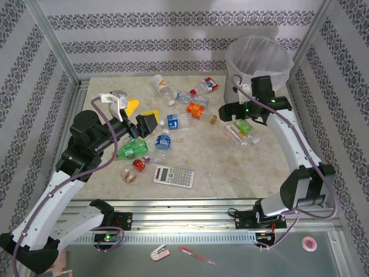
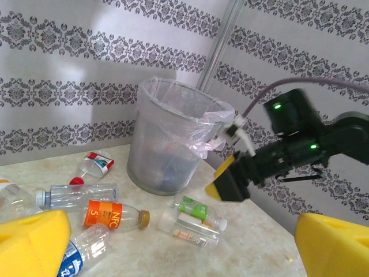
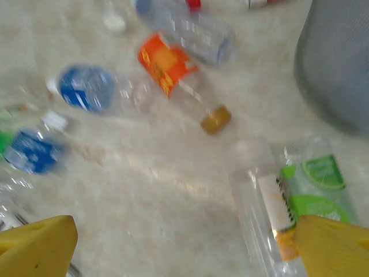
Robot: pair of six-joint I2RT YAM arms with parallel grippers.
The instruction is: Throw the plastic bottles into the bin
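Top view: clear plastic bottles (image 1: pixel 173 121) scattered mid-frame; round grey bag-lined bin (image 1: pixel 233 62) upper right.
Left wrist: left gripper (image 2: pixel 184 245) spread wide, empty; orange-labelled bottle (image 2: pixel 112 214) lower left reads "NFC 5".
Right wrist: right gripper (image 3: pixel 184 248) agape, empty; labels blurred, unreadable.

A robotics test cell in a lab is indicated. A marble-patterned table (image 1: pixel 230 167) is enclosed on three sides by wallpapered panels (image 1: pixel 173 34) held in aluminium posts (image 1: pixel 55 43). At the table's near edge, a left arm (image 1: pixel 49 205) and a right arm (image 1: pixel 295 144) are bolted to a slotted metal rail (image 1: pixel 190 222), and purple cables (image 2: pixel 328 80) are run along them.
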